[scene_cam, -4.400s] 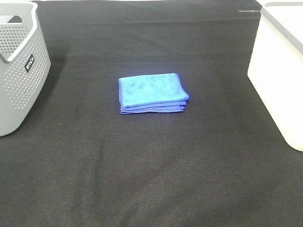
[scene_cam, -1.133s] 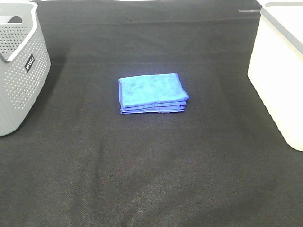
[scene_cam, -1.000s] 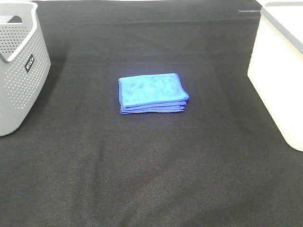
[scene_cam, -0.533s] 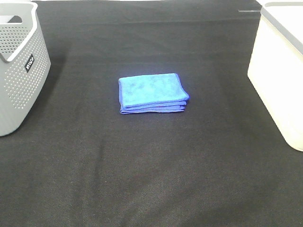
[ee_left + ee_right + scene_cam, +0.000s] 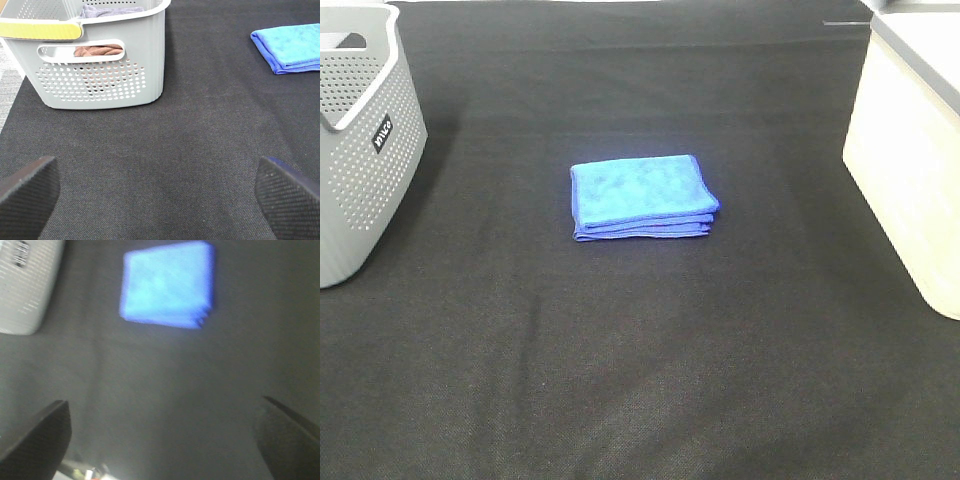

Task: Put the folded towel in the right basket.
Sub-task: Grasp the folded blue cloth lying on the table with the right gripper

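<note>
Dark woven mat point(image 5: 620, 350), plush folded towel point(image 5: 642, 195)

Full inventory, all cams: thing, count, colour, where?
folded towel: 1, blue, middle of the mat
grey basket: 1, grey, perforated, left edge of the mat
cloths: at least 2, brown and grey, inside the grey basket
right basket: 1, white, right edge, partly cut off
mat: 1, black, under everything
left gripper: 1, black, open, over bare mat facing the grey basket
right gripper: 1, black, open, over bare mat facing the folded towel
</note>
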